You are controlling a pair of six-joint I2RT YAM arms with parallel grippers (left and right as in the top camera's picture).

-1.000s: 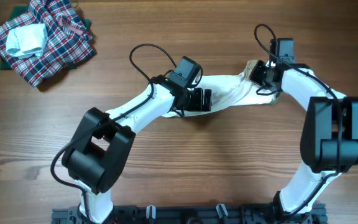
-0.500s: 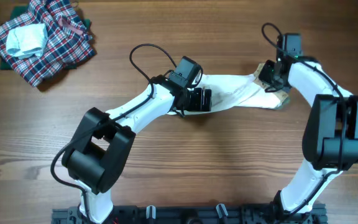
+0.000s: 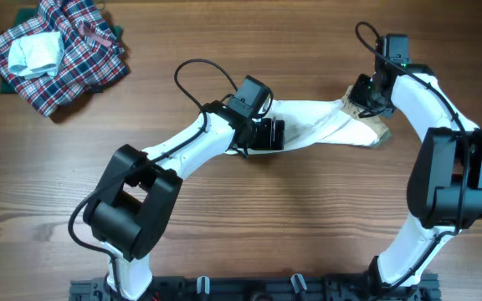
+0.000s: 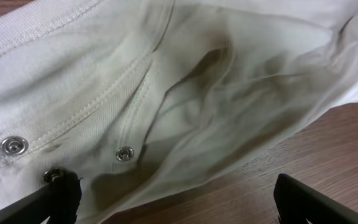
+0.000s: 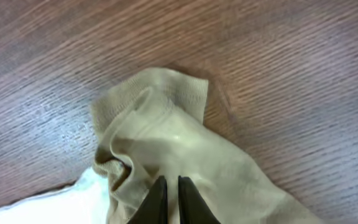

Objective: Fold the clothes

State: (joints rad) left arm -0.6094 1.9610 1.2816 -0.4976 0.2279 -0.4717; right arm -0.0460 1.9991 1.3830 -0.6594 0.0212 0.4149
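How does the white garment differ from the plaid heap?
Colour: the white garment is white with a tan end; the plaid heap is red, blue and white checks. Pose: the garment lies drawn out in a long strip; the heap is bunched, with a pale folded piece on top. Contact: the right gripper is shut above the garment; no gripper touches the heap. Both are soft cloth on the table.

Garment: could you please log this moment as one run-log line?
garment: rumpled, on table | left gripper: open, above garment | right gripper: shut above tan end | fold: not done
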